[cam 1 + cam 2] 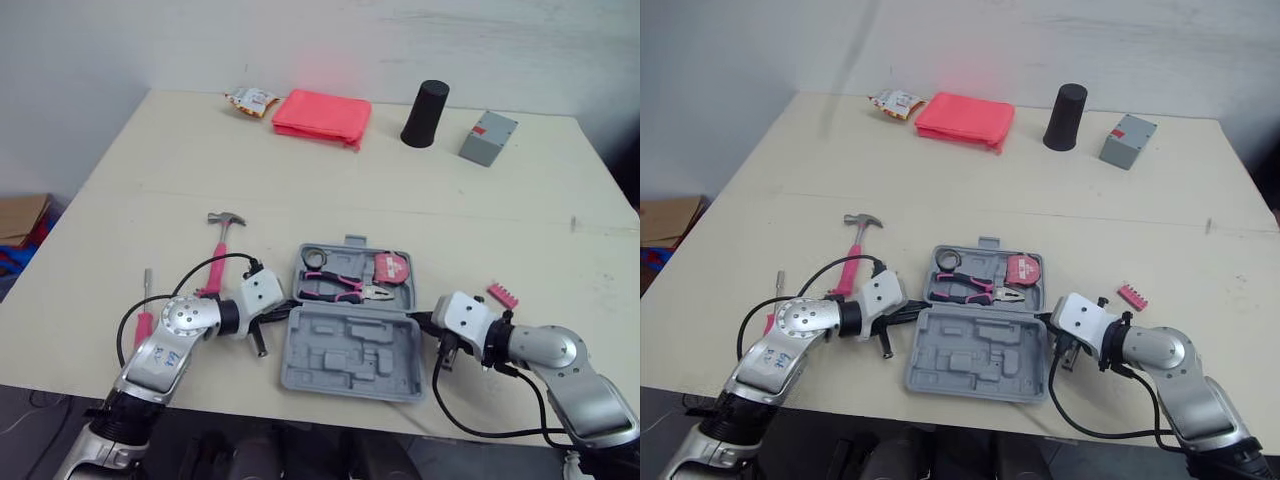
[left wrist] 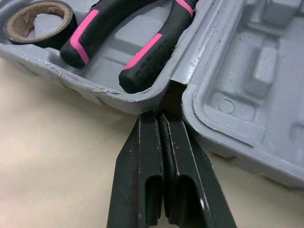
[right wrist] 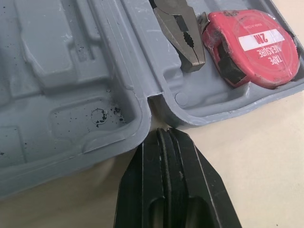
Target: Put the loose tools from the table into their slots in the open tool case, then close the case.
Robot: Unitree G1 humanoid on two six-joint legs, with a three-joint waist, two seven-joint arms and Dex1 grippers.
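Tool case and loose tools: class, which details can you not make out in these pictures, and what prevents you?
- Screwdriver: head views, handle end hidden behind the left arm.
- Hammer: head views, handle end hidden behind the same arm.
- Pliers: left wrist view, jaws cut off by the picture's edge.
- Pink strip: too small to identify.
- Packet: print too small to read.
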